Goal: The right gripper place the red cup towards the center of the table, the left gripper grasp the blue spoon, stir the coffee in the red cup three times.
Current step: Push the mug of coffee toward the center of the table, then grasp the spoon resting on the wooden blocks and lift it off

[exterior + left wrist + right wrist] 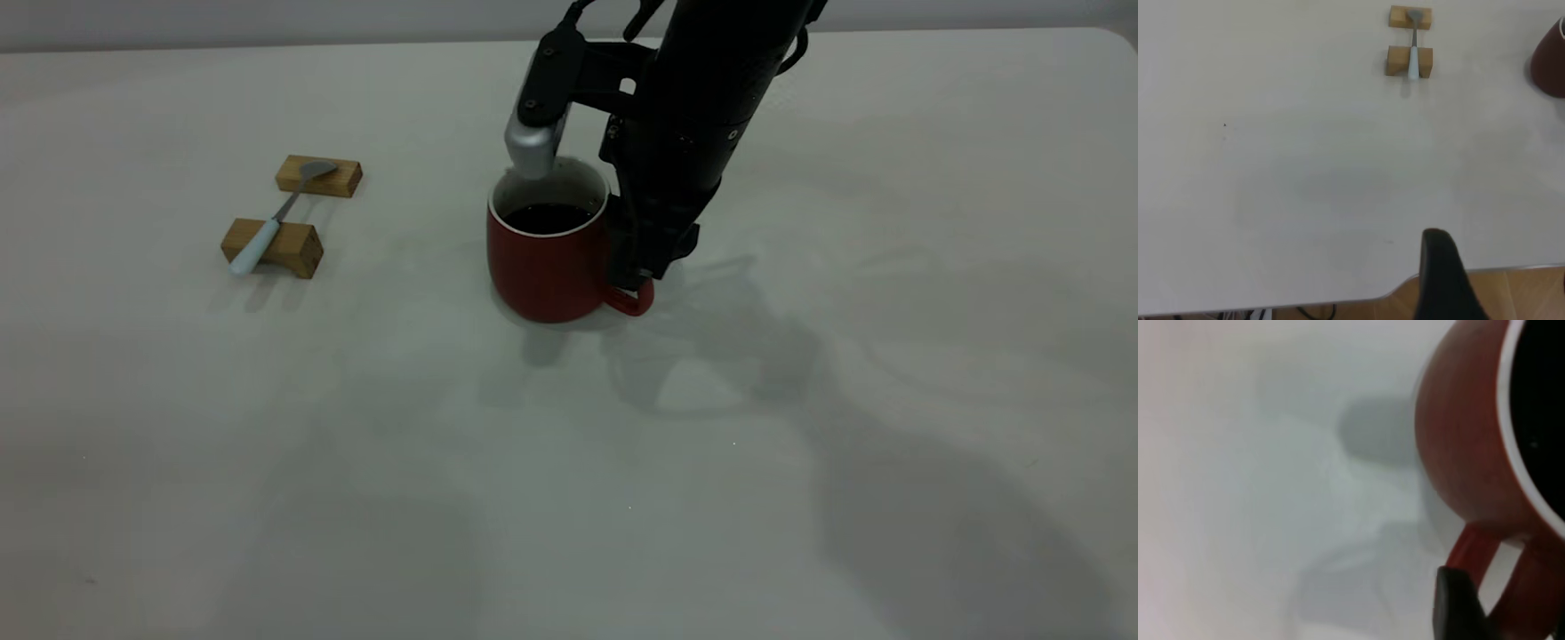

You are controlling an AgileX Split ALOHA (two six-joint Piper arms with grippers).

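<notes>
Centrally on the table (889, 462) the red cup (544, 267) is seen standing upright, with dark coffee (547, 217) filling it near the white rim. Its placement may be judged all but done, though whether release is under way is not shown. The loop handle is met by the right gripper (633, 283), which is lowered from above with its fingers at the handle; in the right wrist view one dark fingertip is seen against the handle, but how tightly the fingers are closed cannot be told for sure. Well apart, at the exterior view's left, the blue spoon (267, 233) is laid untouched across two wooden blocks (272, 248). Grasping and the three stirs are left. The left gripper (1441, 280) is held near the table's edge, far from the spoon; it is open.
</notes>
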